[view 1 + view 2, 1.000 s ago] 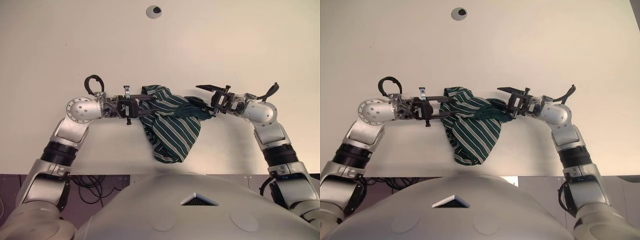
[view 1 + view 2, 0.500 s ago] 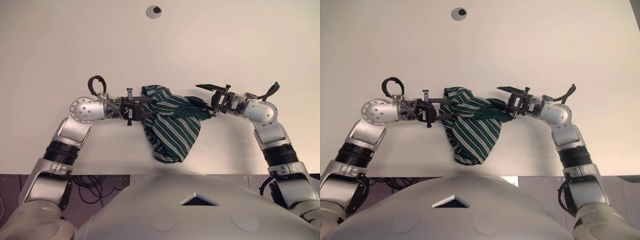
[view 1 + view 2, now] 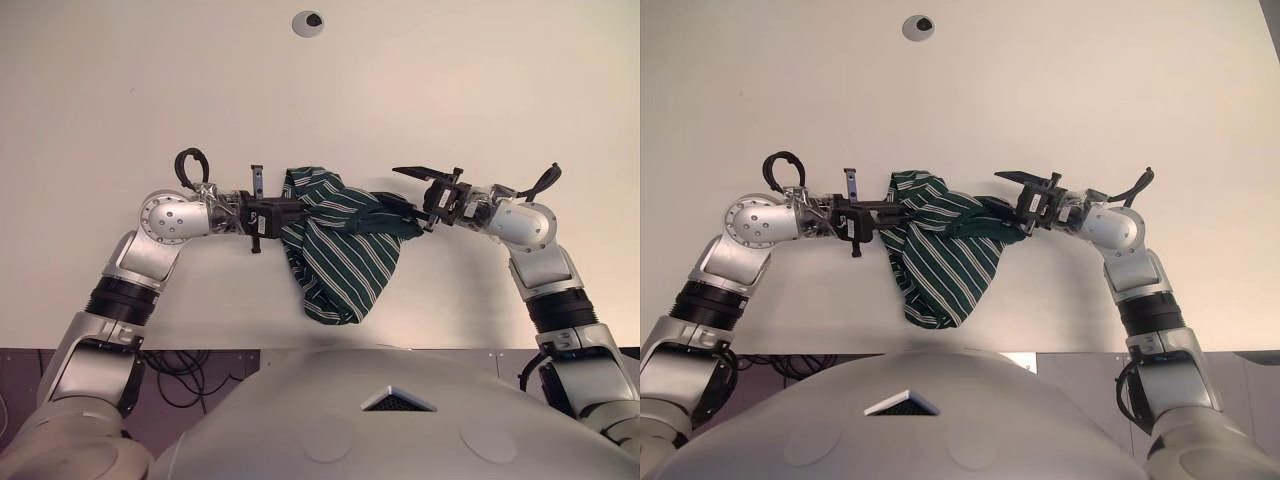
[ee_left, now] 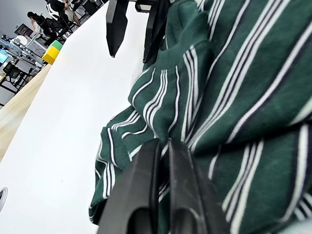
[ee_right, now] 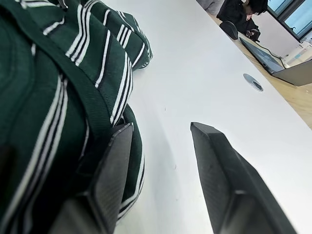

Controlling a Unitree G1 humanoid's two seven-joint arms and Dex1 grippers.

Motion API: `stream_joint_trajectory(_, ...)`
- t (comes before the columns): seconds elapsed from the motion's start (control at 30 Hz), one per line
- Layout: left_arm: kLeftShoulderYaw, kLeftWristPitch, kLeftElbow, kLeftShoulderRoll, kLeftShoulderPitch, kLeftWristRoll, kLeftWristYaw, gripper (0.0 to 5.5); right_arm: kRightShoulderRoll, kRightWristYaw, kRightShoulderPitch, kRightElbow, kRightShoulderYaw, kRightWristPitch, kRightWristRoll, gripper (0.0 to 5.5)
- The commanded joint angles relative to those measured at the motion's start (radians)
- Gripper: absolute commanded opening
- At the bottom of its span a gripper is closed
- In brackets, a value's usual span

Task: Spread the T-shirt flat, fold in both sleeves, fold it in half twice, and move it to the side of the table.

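The T-shirt (image 3: 340, 250) lies bunched by the near edge of the table (image 3: 450, 80). At its left side the left gripper (image 4: 161, 144) is pinched tight on a fold, while the right gripper (image 5: 160, 126) gapes wide, holding nothing (one finger touches cloth). Pulling now would likely drag the whole lump leftward, unspread.

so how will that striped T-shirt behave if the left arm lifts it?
Probably very floppy: the T-shirt lies bunched in soft folds on the table. Likely light, since the left gripper pinches only a small fold between shut fingers. It would probably drape and hang rather than keep its shape; the right gripper is open against it.
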Motion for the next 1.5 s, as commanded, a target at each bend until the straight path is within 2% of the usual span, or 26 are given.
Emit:
stream_joint_trajectory(0.03, 0.006, 0.002, -0.002, 0.001, -0.011, -0.015, -0.012, 0.01, -0.008, -0.004, -0.004, -0.01, -0.007, -0.004, 0.001, 2.17)
stream_joint_trajectory(0.27, 0.047, -0.014, -0.031, -0.036, -0.035, -0.105, 0.013, 0.01, -0.005, -0.017, -0.011, -0.007, -0.019, -0.011, 0.008, 2.17)
stream_joint_trajectory(0.47, 0.121, 0.068, -0.083, -0.073, -0.06, -0.199, 0.05, 0.01, -0.003, -0.046, -0.025, -0.02, -0.066, -0.019, 0.042, 2.17)
stream_joint_trajectory(0.77, 0.188, 0.142, -0.166, -0.096, -0.035, -0.271, 0.074, 0.01, 0.008, -0.048, -0.014, -0.102, -0.167, -0.022, 0.193, 2.17)
stream_joint_trajectory(0.9, 0.246, 0.131, -0.196, -0.102, -0.025, -0.312, 0.094, 0.01, 0.022, 0.013, 0.033, -0.209, -0.226, 0.032, 0.424, 2.17)
stream_joint_trajectory(1.07, 0.324, 0.124, -0.211, -0.138, -0.054, -0.356, 0.147, 0.01, -0.041, 0.245, 0.173, -0.296, -0.206, 0.04, 0.579, 2.17)
stream_joint_trajectory(1.23, 0.317, 0.127, -0.246, -0.152, -0.049, -0.364, 0.134, 0.01, -0.03, 0.295, 0.151, -0.181, -0.167, 0.017, 0.455, 2.17)
stream_joint_trajectory(1.33, 0.323, 0.135, -0.285, -0.153, -0.047, -0.39, 0.125, 0.01, -0.004, 0.227, 0.089, -0.073, -0.148, -0.021, 0.323, 2.17)
stream_joint_trajectory(1.5, 0.324, 0.138, -0.338, -0.141, -0.018, -0.445, 0.077, 0.01, 0.044, 0.148, -0.002, 0.023, -0.123, -0.066, 0.219, 2.17)
